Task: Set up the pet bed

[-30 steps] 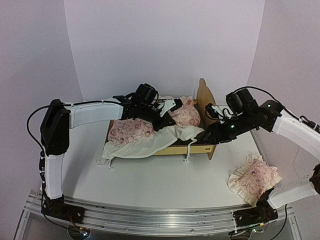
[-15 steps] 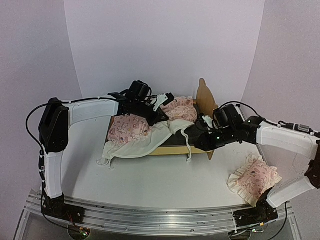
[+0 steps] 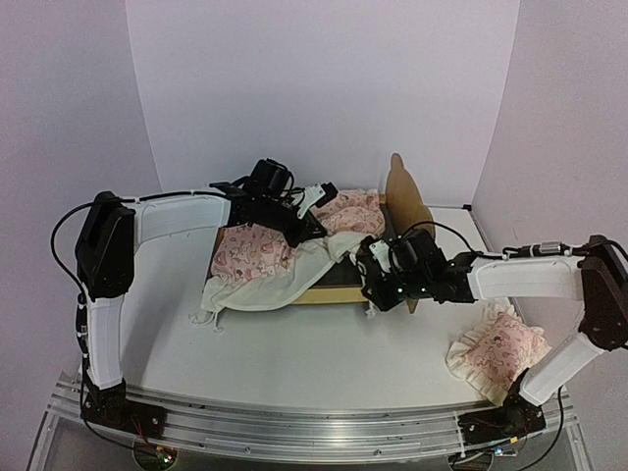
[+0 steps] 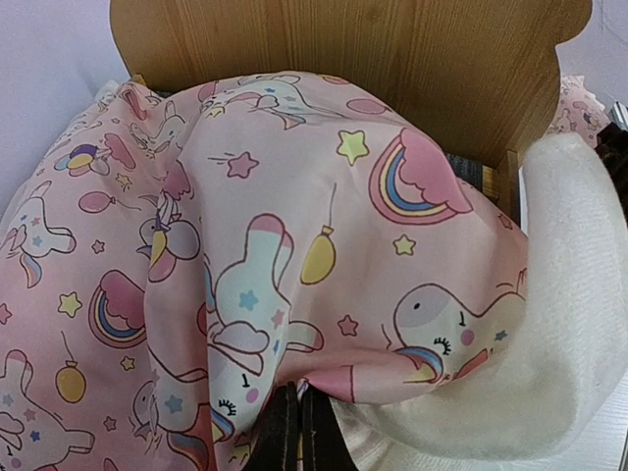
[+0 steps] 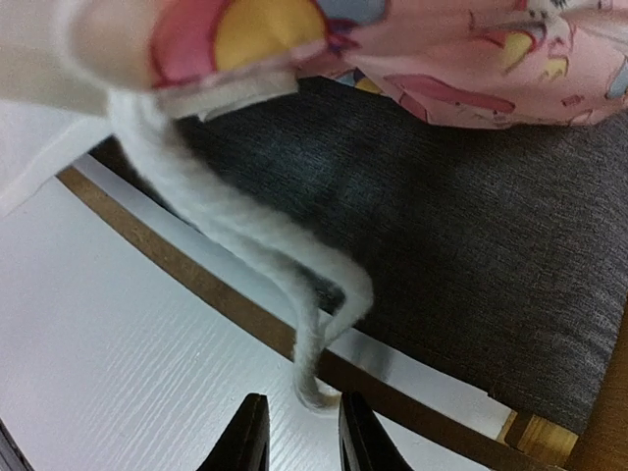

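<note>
I'm at the step of dressing the pet bed (image 3: 332,291), which stands mid-table with its wooden headboard (image 4: 343,49) at the right end. My left gripper (image 4: 289,437) is clamped tight on the hem of the pink printed cover (image 4: 294,226) and holds it bunched over the far side of the frame, up against the headboard. The cover's cream ruffle spills over the near rail and the left end.

My right gripper (image 5: 299,432) hovers low at the near right corner, just off the side rail. Its fingers stand a narrow gap apart and grip nothing. The loose end of a cream tie string (image 5: 245,235) dangles right at that gap. Above it the grey fabric base (image 5: 442,216) lies bare, so this corner is not yet covered.

As I judge it, the next move is to close on that string or on the ruffle edge beside it and draw the cover toward the near right corner. My left side should give slack so the cloth does not drag the light frame.

By my count there is one bed, one cover and one ruffled pillow (image 3: 498,351), which lies well apart on the table (image 3: 294,363) at the near right. I can see one string for certain.
</note>
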Motion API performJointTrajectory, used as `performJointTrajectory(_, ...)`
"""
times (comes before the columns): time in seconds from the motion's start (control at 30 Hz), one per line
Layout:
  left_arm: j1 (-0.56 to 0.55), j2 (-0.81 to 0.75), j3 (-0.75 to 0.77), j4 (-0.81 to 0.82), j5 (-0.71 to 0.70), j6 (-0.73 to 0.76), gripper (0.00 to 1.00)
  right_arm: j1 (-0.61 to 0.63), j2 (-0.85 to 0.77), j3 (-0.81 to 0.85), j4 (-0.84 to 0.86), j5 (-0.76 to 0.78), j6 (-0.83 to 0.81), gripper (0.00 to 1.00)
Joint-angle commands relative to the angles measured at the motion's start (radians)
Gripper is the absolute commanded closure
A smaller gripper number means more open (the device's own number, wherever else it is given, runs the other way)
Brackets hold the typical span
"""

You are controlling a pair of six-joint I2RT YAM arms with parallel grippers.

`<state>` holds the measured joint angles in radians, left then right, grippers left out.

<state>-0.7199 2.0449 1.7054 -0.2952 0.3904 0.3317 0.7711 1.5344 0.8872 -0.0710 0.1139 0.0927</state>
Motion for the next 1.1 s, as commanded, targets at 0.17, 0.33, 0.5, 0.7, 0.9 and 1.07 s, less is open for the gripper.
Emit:
performJointTrajectory(0.17, 0.013, -0.043, -0.021, 0.028, -0.002, -0.008, 1.00, -0.037, -0.036, 0.057, 0.060, -0.001, -0.022, 0.69)
performJointTrajectory(0.33, 0.014, -0.042, -0.023, 0.031, -0.002, -0.006, 1.00, -0.054, -0.009, 0.081, 0.062, -0.006, -0.027, 0.69)
performJointTrajectory(0.5, 0.014, -0.043, -0.026, 0.030, -0.002, -0.002, 1.00, -0.072, 0.016, 0.107, 0.109, -0.028, -0.028, 0.67)
performJointTrajectory(0.7, 0.014, -0.044, -0.026, 0.033, -0.003, -0.001, 1.00, -0.079, 0.067, 0.130, 0.120, -0.065, -0.025, 0.65)
performJointTrajectory(0.9, 0.014, -0.048, -0.035, 0.035, -0.006, 0.003, 1.00, -0.091, 0.113, 0.173, 0.125, -0.081, -0.040, 0.66)
performJointTrajectory(1.07, 0.014, -0.052, -0.040, 0.039, -0.008, 0.006, 1.00, -0.110, 0.119, 0.165, 0.117, -0.256, -0.030, 0.60)
